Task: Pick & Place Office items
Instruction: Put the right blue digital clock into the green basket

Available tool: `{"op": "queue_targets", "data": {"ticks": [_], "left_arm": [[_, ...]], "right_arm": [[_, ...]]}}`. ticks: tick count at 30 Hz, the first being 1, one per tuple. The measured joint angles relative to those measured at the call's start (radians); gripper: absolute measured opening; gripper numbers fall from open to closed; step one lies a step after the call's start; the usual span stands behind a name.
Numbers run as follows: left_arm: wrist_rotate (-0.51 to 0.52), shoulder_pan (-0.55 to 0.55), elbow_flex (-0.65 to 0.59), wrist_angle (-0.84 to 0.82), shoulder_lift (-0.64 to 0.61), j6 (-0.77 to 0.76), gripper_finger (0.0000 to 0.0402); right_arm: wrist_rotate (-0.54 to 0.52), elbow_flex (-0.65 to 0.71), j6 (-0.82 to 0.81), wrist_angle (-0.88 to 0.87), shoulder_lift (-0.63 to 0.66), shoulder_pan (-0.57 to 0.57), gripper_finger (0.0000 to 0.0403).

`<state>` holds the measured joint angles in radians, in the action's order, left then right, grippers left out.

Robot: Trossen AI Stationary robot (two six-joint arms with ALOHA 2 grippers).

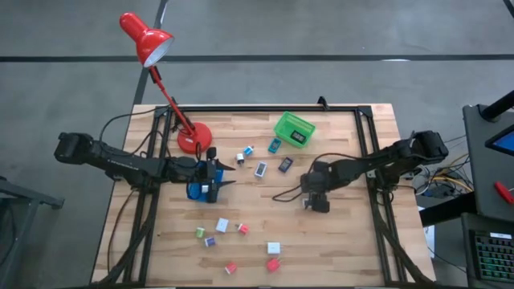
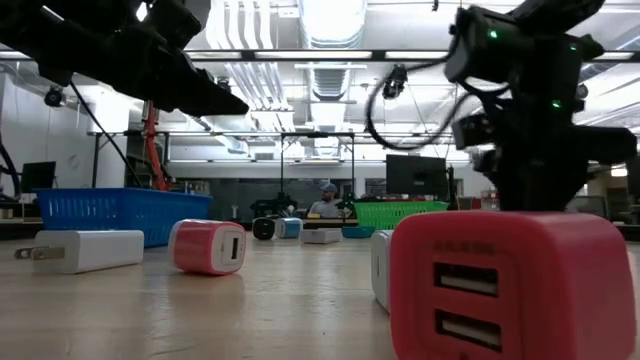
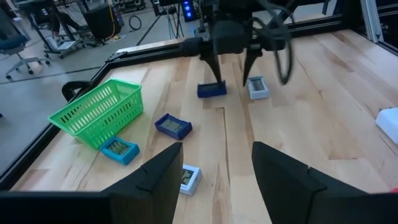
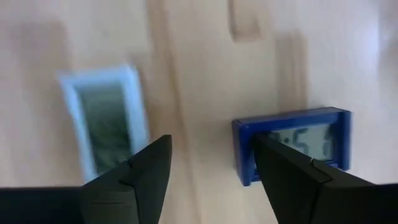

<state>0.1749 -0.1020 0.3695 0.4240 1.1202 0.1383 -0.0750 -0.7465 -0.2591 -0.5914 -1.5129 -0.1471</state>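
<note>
A dark flat piece is seen inside the green basket (image 1: 294, 128); what the blue tray (image 1: 198, 191) holds is hidden by the left gripper (image 1: 217, 177) above it, parted with nothing gripped. The right gripper (image 4: 211, 177) is lowered, part open and empty, between the blue clock (image 4: 298, 149) and the white clock (image 4: 106, 118)

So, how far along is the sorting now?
Little looks done: the green basket holds one dark piece. In hand: nothing gripped; the right gripper hovers, fingers open, above a blue clock; the left gripper waits by the blue tray. To do: other clocks and coloured blocks lie loose on the table.
</note>
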Motion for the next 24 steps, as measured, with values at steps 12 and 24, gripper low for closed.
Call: {"op": "queue_targets", "data": {"ticks": [12, 24], "left_arm": [[0.000, 0.000, 0.000, 0.002, 0.000, -0.001, 0.0195], [-0.005, 0.000, 0.000, 0.002, 0.000, -0.003, 0.0195]], "right_arm": [[-0.030, -0.183, 0.057, -0.034, -0.171, -0.016, 0.0219], [-0.176, -0.331, -0.184, -0.046, -0.110, -0.018, 0.0219]]}}
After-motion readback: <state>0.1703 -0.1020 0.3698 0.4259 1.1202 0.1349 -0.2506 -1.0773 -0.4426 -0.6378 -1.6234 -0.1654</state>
